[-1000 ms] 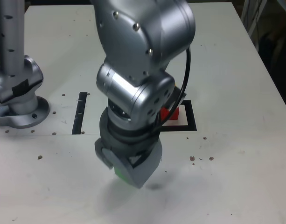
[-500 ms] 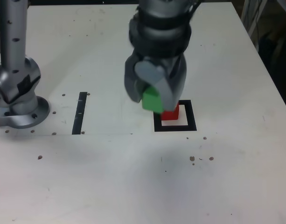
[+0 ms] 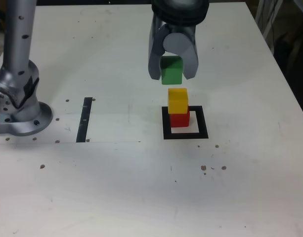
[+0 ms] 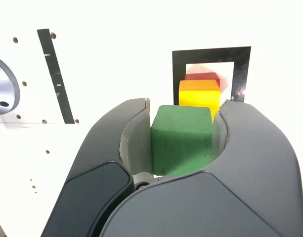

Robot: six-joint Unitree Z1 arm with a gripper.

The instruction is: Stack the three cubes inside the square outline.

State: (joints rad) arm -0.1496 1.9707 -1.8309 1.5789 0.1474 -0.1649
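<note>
Gripper [image 3: 172, 77] just swung over, clamped on the green cube [image 3: 171, 70], and yellow [image 3: 178, 100] on red [image 3: 179, 120] is uncovered, so only the top block's left, I reckon.

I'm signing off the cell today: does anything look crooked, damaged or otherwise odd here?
Yes, mildly. In the exterior view, the red cube under the yellow cube sits toward the left side of the square outline, not centred. The table has scattered brown spots, perhaps chips or stains.
</note>
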